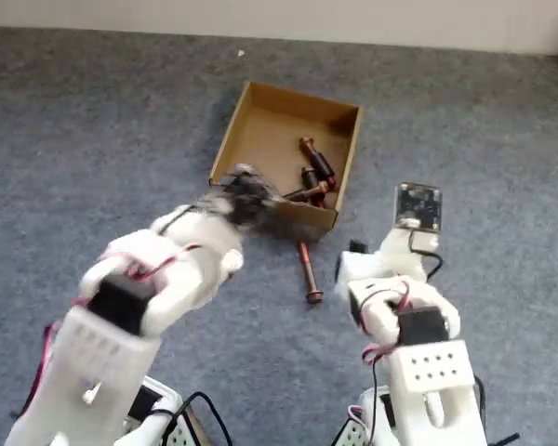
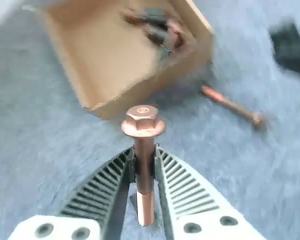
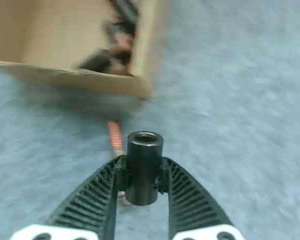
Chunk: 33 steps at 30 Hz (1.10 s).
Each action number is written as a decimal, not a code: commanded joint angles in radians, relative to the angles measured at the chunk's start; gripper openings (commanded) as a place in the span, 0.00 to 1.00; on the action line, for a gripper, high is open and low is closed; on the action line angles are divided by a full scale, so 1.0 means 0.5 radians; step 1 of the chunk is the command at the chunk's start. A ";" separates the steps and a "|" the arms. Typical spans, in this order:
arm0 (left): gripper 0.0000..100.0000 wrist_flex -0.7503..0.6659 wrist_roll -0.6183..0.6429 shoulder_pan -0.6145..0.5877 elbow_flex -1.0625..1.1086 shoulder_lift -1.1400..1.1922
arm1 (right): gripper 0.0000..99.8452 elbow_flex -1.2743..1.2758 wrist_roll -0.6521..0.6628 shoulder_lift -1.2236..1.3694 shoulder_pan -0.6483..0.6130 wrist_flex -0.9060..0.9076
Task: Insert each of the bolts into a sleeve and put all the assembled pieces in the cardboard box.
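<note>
While the left hand (image 2: 144,150) clamps a copper-coloured flanged bolt (image 2: 142,122), the right hand (image 3: 143,161) clamps a black cylindrical sleeve (image 3: 144,145).
Bolt head and sleeve mouth both stick out past the ribbed fingers (image 2: 105,175). Each hand sits near the open brown cardboard box (image 1: 265,135), where several bolt-and-sleeve pieces (image 1: 313,175) lie by one side wall. A second copper bolt (image 1: 307,271) lies on the grey carpeted desk (image 1: 93,121) just outside the box, between the arms.
</note>
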 commanded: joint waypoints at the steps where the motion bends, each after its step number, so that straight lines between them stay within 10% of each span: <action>1: 0.01 -0.049 0.408 -0.149 0.011 -0.428 | 0.00 -0.026 0.028 -0.158 -0.296 -0.103; 22: 0.01 -0.531 1.320 -0.290 0.063 -0.778 | 0.00 0.631 0.516 -0.170 -1.054 -1.855; 33: 0.01 -0.945 1.191 -0.103 0.496 -0.781 | 0.00 0.827 0.611 -0.173 -1.140 -2.177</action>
